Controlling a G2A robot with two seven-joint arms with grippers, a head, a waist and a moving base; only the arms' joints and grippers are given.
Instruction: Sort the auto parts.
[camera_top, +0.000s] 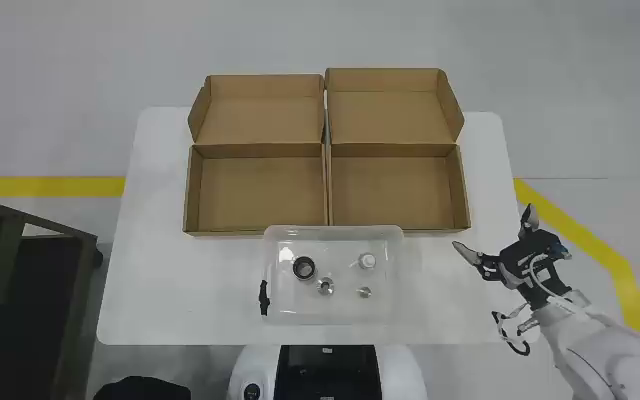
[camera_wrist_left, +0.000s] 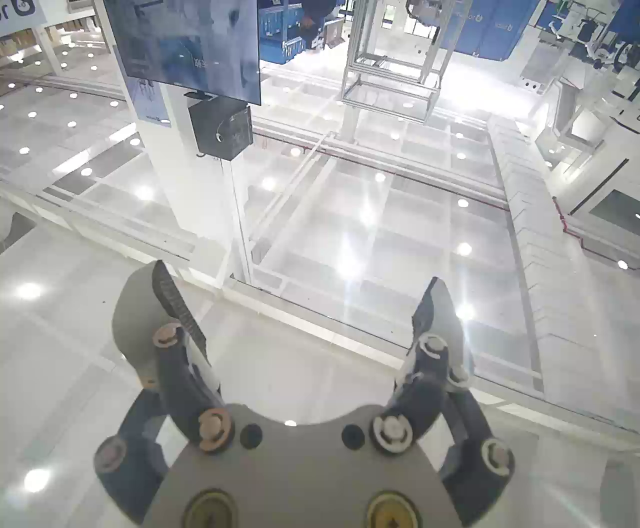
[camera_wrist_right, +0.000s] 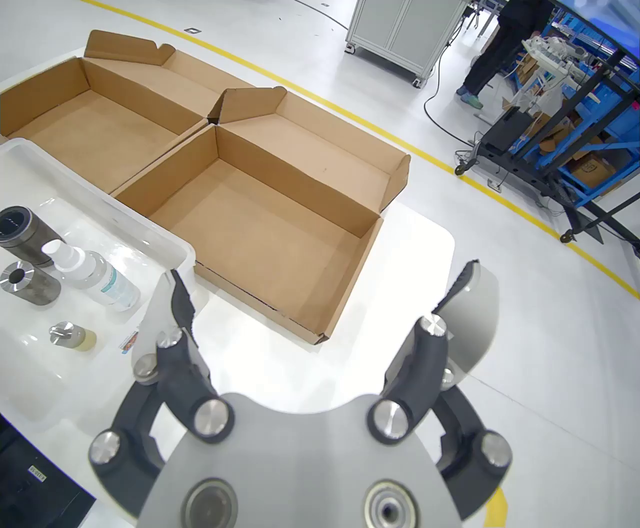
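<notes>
A clear plastic tray (camera_top: 335, 234) sits at the table's near edge and holds the parts. In it lie a dark cylinder (camera_wrist_right: 22, 232), a metal cylinder with a bore (camera_wrist_right: 27, 282), a small clear bottle (camera_wrist_right: 95, 275) and a small metal fitting (camera_wrist_right: 72, 336). A small black part (camera_top: 263, 297) rests at the tray's left edge. My right gripper (camera_top: 494, 230) hovers open and empty over the table's right edge, to the right of the tray (camera_wrist_right: 165, 240). My left gripper (camera_wrist_left: 297, 274) is open, holds nothing, and points up at the room.
Two open cardboard boxes stand side by side behind the tray, the left box (camera_top: 255, 190) and the right box (camera_top: 395, 190), both empty. A yellow floor line (camera_top: 60, 185) runs past the table. A dark cart (camera_top: 40, 280) stands to the left.
</notes>
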